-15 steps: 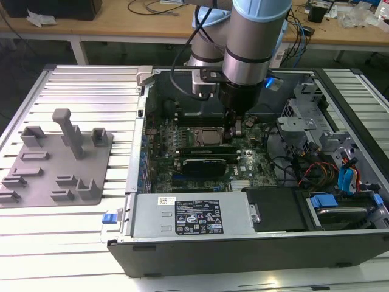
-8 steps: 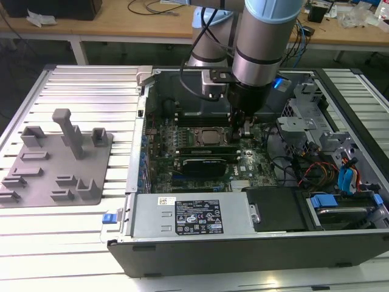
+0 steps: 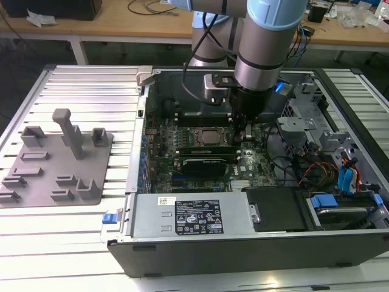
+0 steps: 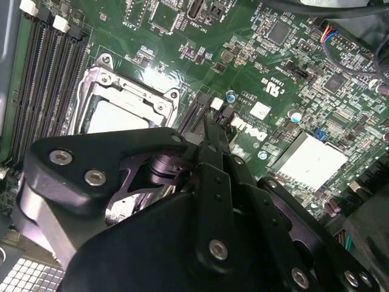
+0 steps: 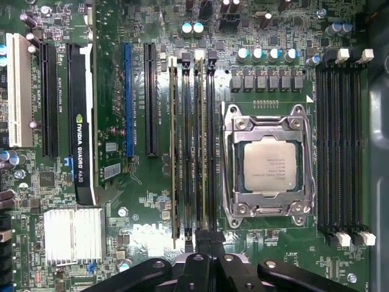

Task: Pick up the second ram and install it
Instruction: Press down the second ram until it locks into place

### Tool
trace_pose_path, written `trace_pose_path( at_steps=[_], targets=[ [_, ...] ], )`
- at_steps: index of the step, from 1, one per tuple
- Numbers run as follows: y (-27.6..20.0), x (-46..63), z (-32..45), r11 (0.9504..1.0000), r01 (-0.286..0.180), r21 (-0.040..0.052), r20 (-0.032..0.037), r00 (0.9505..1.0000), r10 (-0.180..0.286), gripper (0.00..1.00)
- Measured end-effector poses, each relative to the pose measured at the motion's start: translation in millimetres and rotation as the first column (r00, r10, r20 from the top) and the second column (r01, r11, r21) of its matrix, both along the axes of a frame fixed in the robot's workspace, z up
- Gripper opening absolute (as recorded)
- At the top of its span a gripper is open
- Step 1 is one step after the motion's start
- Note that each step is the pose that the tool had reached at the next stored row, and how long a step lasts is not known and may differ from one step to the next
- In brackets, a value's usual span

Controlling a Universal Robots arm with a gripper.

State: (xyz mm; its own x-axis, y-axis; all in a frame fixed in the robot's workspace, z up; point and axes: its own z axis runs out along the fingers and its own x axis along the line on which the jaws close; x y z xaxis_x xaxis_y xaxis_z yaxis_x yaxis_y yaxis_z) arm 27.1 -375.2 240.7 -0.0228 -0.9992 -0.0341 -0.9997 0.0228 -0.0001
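In the first wrist view two green sticks stand in the black slots beside the processor. The one nearer the processor is the second ram; it stands upright in its slot. My gripper is at one end of that stick with its fingers together, the tips on or just above the stick's top edge. In the exterior view the gripper reaches down inside the open computer case, right beside the processor. The second wrist view shows the fingertips meeting over the slot's end latch.
A processor socket, empty black slots, a black expansion card and a silver heatsink surround the spot. A grey fixture block lies on the table at the exterior view's left. Cables and drive bays crowd the case's right.
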Motion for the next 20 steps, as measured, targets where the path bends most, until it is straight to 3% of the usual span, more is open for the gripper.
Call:
trace_pose_path(
  at_steps=[2,20],
  targets=[
    [0.1,1.5,-1.5,0.9994,0.034,0.0006,0.0002,0.9994,-0.034,0.08],
    [0.2,1.5,-11.3,0.9992,0.04,0.0002,0.0001,0.9992,-0.04,0.08]
  ],
)
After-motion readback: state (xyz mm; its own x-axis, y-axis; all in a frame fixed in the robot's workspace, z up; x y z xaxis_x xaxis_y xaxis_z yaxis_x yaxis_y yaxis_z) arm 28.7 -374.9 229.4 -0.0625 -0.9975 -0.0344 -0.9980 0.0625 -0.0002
